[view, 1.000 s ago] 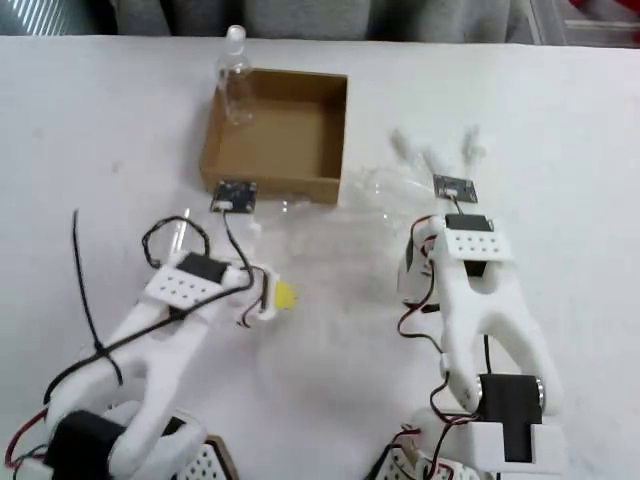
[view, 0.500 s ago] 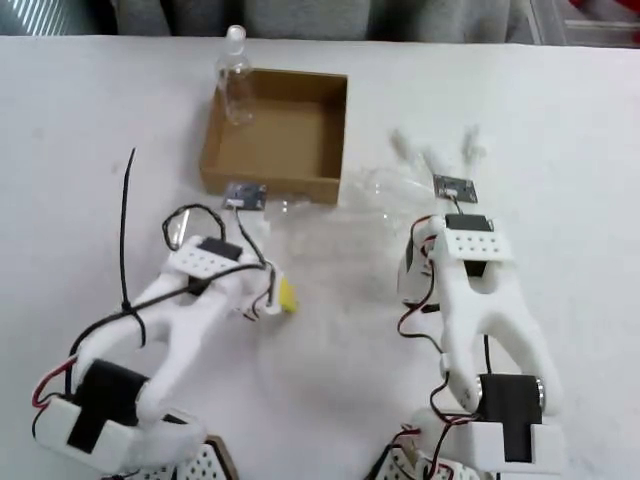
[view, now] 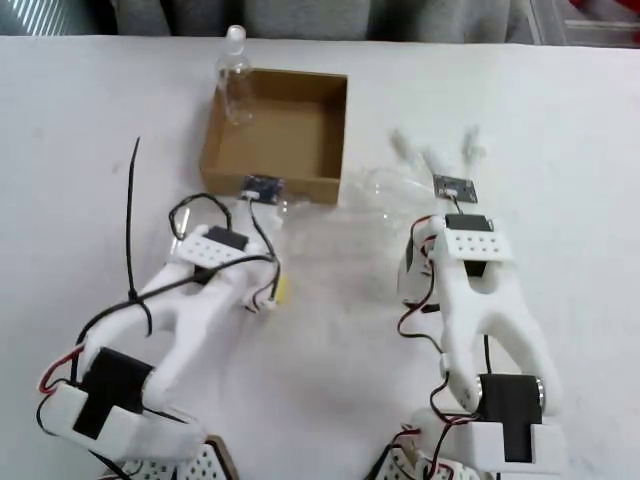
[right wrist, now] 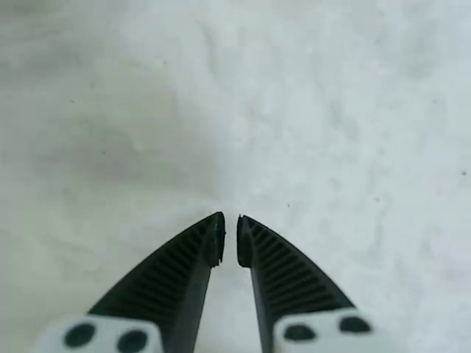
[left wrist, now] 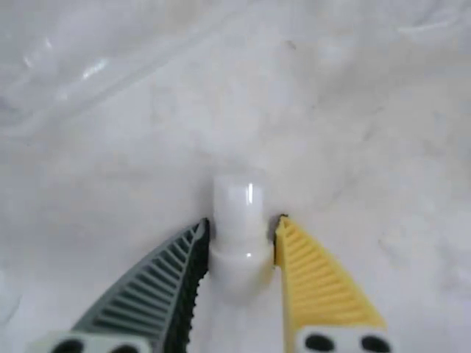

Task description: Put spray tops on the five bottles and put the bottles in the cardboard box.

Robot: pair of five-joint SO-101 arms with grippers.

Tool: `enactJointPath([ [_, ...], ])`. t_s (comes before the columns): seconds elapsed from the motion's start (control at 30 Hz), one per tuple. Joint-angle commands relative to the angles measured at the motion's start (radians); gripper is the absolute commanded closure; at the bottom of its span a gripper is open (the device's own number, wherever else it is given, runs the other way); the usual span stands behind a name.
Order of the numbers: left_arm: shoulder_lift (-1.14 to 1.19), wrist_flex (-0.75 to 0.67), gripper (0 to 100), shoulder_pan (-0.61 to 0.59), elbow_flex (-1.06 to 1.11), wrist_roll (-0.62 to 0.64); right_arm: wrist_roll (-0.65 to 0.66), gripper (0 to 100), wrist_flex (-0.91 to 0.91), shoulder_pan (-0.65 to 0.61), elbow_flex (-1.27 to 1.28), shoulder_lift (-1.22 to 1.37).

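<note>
A robotics lab or maker's workbench, seen from above. A plain white table [view: 570, 150] spans the view. At its near edge stand two white plastic arms, the left arm [view: 190, 300] at 7 o'clock and the right arm [view: 480, 300] at 5 o'clock. Both carry loose red and black wires [view: 408, 318] and bare circuit boards [view: 262, 187]. Grey furniture [view: 300, 15] at 12 o'clock is too cropped to identify.

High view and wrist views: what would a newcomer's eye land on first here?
The left claw pinching a white spray top, close by the near wall of the cardboard box. Next, the clear bottle standing upright at the box's far left corner. The right claw is shut on nothing over the white table.
</note>
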Motion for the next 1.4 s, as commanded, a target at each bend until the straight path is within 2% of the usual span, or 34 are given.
enactJointPath([
  [0.0, -0.054, 0.046, 87, -0.01, -0.023, -0.031, 0.011, 98.2, -0.012, 0.004, -0.003, -0.03],
  [0.23, -0.269, 0.152, 87, -0.019, -0.018, -0.035, 0.011, 98.1, -0.028, 0.004, 0.003, -0.03],
  [0.33, -0.383, 0.169, 86, -0.082, 0.018, -0.037, 0.011, 98.1, -0.061, 0.004, 0.026, -0.03],
  [0.5, -0.556, 0.104, 87, -0.278, 0.123, -0.118, 0.011, 98.1, -0.064, 0.005, 0.028, -0.031],
  [0.67, -0.694, 0.095, 86, -0.483, 0.166, -0.121, 0.011, 98.1, -0.064, 0.005, 0.029, -0.031],
  [0.83, -0.757, 0.071, 86, -0.757, 0.224, -0.12, 0.011, 98.1, -0.07, 0.002, 0.023, -0.031],
  [0.93, -0.731, -0.04, 86, -0.892, 0.296, -0.12, 0.006, 98.1, -0.096, -0.036, 0.021, -0.039],
  [1.07, -0.634, -0.166, 87, -1.01, 0.327, -0.12, 0.002, 98.1, -0.096, -0.148, 0.02, -0.044],
  [1.3, -0.272, -0.167, 87, -1.053, 0.132, -0.12, 0.0, 98.1, -0.114, -0.344, 0.011, -0.136],
  [1.37, -0.156, -0.149, 87, -1.066, 0.054, -0.12, -0.038, 98.2, -0.111, -0.389, -0.02, -0.163],
])
